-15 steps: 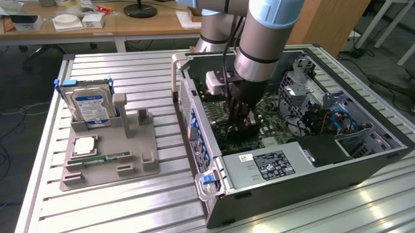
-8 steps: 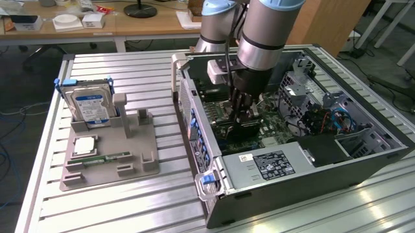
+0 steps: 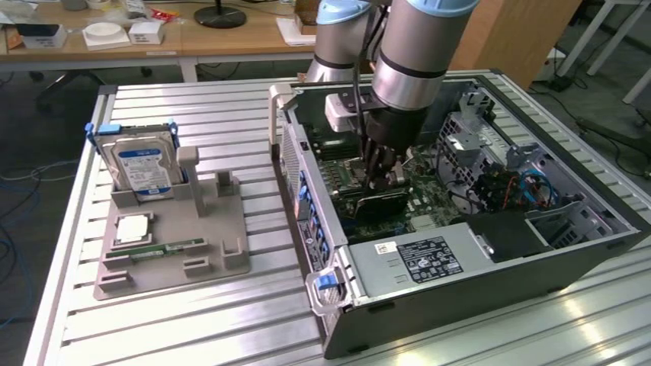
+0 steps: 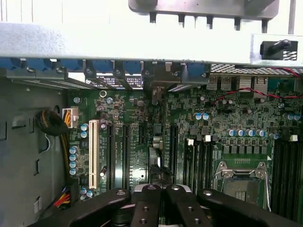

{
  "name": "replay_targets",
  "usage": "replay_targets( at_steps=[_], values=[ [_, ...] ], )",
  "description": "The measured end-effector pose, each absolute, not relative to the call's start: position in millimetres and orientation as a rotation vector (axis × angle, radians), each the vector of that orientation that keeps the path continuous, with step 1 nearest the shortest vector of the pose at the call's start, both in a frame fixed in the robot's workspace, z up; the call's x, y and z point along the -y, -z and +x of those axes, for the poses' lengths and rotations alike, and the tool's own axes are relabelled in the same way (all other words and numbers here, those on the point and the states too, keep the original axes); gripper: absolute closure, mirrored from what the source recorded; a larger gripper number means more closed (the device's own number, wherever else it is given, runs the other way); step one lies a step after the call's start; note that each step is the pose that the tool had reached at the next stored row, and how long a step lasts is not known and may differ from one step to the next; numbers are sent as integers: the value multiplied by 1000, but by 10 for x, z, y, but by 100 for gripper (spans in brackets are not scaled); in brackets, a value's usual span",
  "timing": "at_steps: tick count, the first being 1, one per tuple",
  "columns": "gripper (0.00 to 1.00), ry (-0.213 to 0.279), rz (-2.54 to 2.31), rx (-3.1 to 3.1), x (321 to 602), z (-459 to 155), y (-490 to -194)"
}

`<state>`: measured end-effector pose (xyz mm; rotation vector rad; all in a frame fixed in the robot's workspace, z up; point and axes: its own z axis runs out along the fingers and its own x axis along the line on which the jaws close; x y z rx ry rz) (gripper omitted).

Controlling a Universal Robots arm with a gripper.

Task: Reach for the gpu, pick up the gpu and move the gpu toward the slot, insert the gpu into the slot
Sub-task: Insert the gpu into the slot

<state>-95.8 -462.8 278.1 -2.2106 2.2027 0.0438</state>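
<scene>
Our gripper (image 3: 385,181) reaches down inside the open computer case (image 3: 569,259), its fingers (image 4: 147,208) pinched on the top edge of the gpu (image 3: 379,202), so the card hangs edge-down over the green motherboard (image 4: 142,132). We judge that grip keeps the connector edge free for the slot (image 4: 173,149). The card stands on edge, its long axis seemingly running along the slot, toward the case's back wall.

a silver hard drive (image 3: 142,169) stands upright in a grey holder tray (image 3: 219,255) beside the open computer case (image 3: 489,297).
</scene>
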Motion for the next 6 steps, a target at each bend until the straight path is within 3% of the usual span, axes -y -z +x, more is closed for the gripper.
replay_targets(
  at_steps=[6],
  values=[
    [90,-44,-2211,-2203,4628,-958,-2782]
  ],
)
